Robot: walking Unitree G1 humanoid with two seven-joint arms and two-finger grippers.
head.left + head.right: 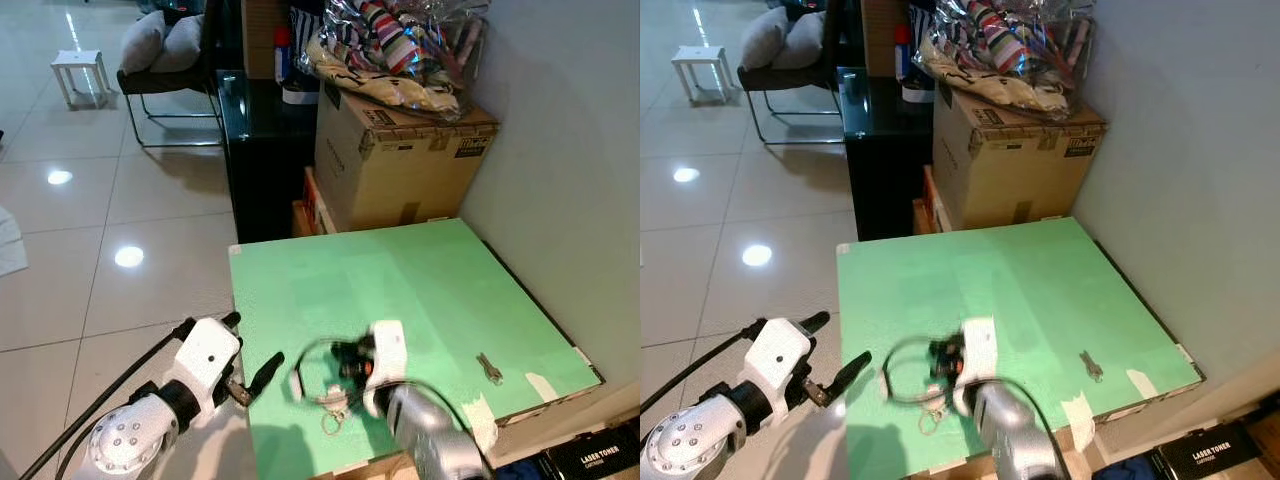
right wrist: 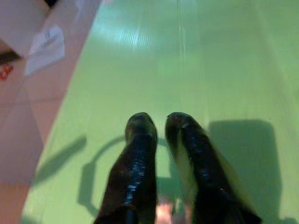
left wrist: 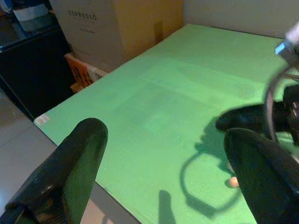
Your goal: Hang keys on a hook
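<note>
The right gripper point(image 1: 345, 365), fingers nearly together, hovers over the green board point(image 1: 400, 290) with the keys point(image 1: 332, 412) lying just beneath it, not yet picked up; next it must grasp them and find a hook.

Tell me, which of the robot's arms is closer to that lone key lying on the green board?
Right. The right tool hovers over the board, inboard of the key; the left tool sits at the board's far left edge.
</note>
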